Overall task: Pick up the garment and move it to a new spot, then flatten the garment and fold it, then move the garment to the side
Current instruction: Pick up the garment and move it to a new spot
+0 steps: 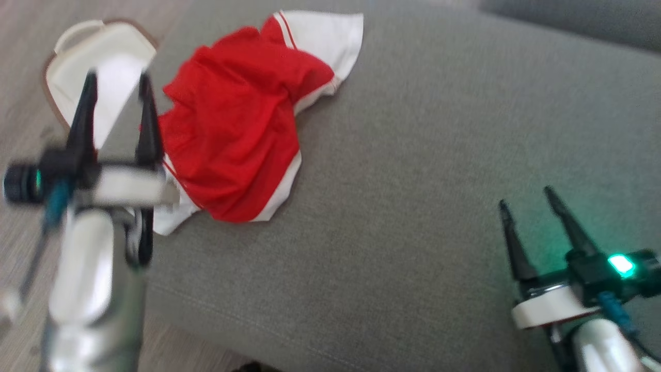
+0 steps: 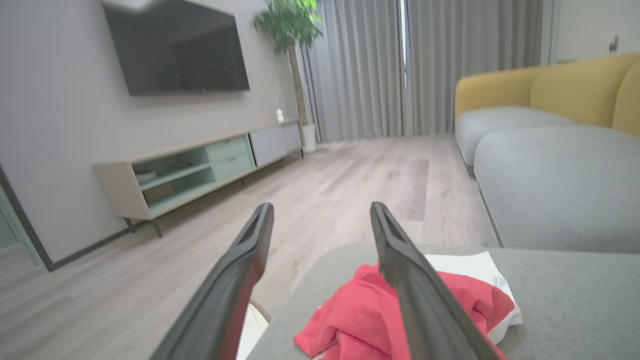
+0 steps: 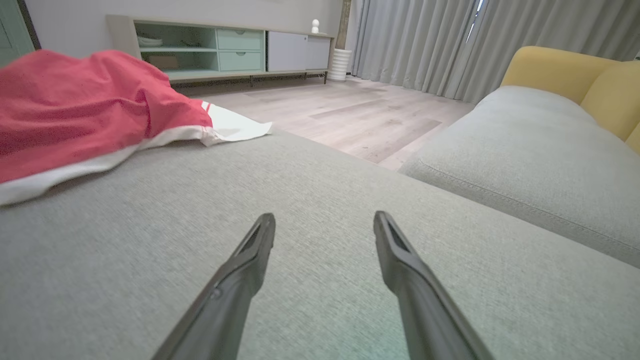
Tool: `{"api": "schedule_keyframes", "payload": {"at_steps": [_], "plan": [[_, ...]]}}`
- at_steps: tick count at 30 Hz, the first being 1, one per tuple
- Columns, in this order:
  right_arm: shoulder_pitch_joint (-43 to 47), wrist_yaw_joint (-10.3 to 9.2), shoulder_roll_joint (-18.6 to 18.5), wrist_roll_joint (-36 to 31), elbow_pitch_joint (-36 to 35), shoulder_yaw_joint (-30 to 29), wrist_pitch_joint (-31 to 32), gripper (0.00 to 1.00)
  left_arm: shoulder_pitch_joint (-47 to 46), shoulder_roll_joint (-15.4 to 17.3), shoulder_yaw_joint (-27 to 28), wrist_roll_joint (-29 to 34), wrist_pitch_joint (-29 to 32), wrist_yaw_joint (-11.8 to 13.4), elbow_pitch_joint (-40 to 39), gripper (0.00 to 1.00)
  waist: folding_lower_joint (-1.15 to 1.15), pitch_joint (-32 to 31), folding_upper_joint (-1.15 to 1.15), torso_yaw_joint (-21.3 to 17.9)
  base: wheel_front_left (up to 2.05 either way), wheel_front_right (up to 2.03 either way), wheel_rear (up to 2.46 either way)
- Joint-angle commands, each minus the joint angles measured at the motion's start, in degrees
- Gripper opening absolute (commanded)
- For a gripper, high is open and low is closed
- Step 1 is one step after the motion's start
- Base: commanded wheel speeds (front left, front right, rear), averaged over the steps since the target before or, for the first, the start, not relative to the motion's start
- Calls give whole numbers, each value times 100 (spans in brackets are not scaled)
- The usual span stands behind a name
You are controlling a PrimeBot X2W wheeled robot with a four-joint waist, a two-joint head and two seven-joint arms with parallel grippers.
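**Garment bunched on the grey cushion, both grippers spread**

The garment (image 1: 237,119), red with white trim, lies crumpled near the left edge of the grey cushion (image 1: 413,206), one white corner spread flat towards the far side. The left gripper (image 1: 118,76) hangs at the garment's left edge, its fingers wide apart and holding nothing; the head view is blurred there. The right gripper (image 1: 525,197) sits well apart from the garment over bare cushion, fingers likewise spread and empty. A white container (image 1: 82,57) lies on the wooden floor (image 1: 20,62) beside the cushion.
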Motion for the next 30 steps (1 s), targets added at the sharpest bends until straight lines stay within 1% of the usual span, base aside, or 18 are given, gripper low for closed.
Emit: {"api": "schedule_keyframes", "payload": {"at_steps": [1,5,9,13,19,20,21,22,26,30], "plan": [[-156,42,-130,-36,-237,112,-62,100,-456,210,166,-70,201,-46,-2,100,-2,469,0,-26,0,0,0],[-217,42,-396,-49,-449,98,-62,100,-1521,282,59,-245,1123,-204,995,100,-2,845,0,-44,0,0,0],[-247,42,-558,-36,-565,127,-62,100,-2263,335,-77,-420,1670,-343,2021,100,-2,1073,0,-128,0,0,0],[-268,42,-634,7,-577,209,-62,100,-2663,422,-266,-616,1646,-439,2822,100,-2,1163,0,-288,0,0,0],[-325,42,-702,49,-616,201,-62,100,-2937,550,-517,-661,1276,-462,3639,100,-2,1288,0,-483,0,0,0],[-337,42,-703,52,-628,180,-62,100,-2969,557,-561,-660,1213,-464,3734,89,-2,1316,0,-505,0,0,0],[-344,42,-705,54,-639,160,-62,100,-3003,555,-608,-655,1123,-465,3804,18,-2,1333,0,-518,0,0,0],[-346,42,-702,54,-649,143,-62,100,-3036,556,-646,-656,1014,-466,3859,0,-2,1347,0,-527,0,0,0],[-335,42,-633,50,-627,136,-62,100,-3203,637,-813,-587,496,-468,3986,0,-2,1325,0,-546,0,0,0],[-369,42,-497,89,-531,218,-62,100,-3418,780,-949,-446,-13,-463,3995,0,-2,1126,0,-580,0,0,0]]}}
